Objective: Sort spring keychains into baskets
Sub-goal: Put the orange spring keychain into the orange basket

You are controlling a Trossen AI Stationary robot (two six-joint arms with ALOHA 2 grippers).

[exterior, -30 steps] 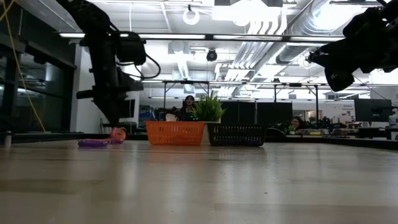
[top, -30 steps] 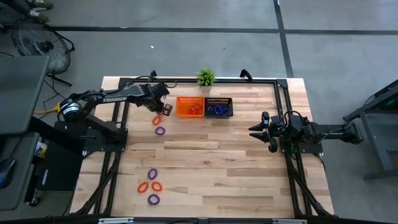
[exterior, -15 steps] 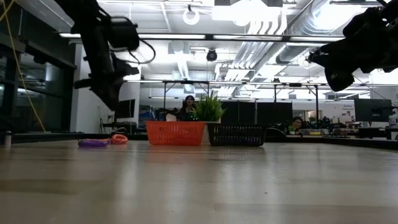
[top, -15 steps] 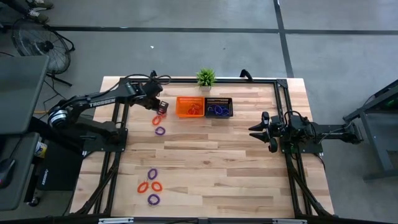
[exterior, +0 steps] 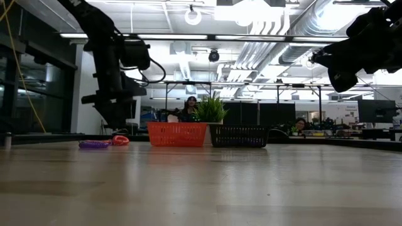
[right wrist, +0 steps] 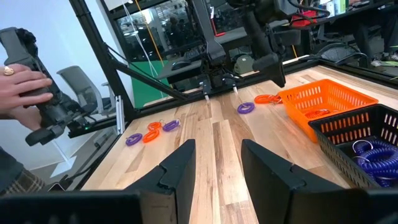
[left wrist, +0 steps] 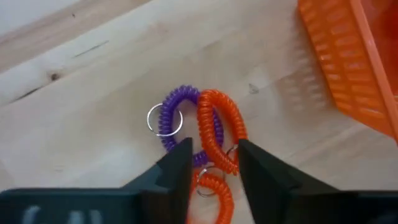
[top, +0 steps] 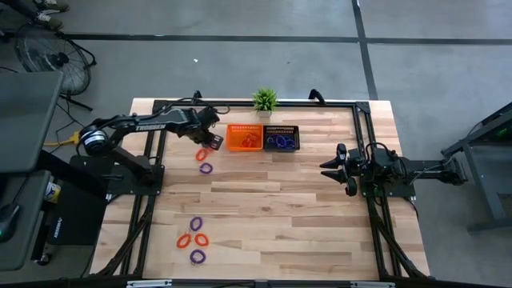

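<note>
My left gripper (left wrist: pixel 214 149) hangs open just above the table, left of the orange basket (top: pixel 245 138). Its fingers stand on either side of an orange spring keychain (left wrist: pixel 219 124) that lies partly on top of a purple one (left wrist: pixel 176 116). A second orange coil (left wrist: pixel 217 190) shows between the fingers, closer in. The black basket (top: pixel 282 138) stands to the right of the orange one; both hold keychains. Several more keychains (top: pixel 194 238) lie at the near left. My right gripper (top: pixel 326 169) waits open at the table's right, clear of everything.
A small green potted plant (top: pixel 265 100) stands behind the baskets at the far edge. A dark metal frame (top: pixel 364 128) runs along the table's far and side edges. Beyond the table's near side, a person's hand (right wrist: pixel 22 87) holds a device.
My left gripper has gone up and toward the table's left edge, then come back down over the orange keychain beside the orange basket. That keychain stood a little higher under the fingers a second ago and now lies partly on top of a purple one.
</note>
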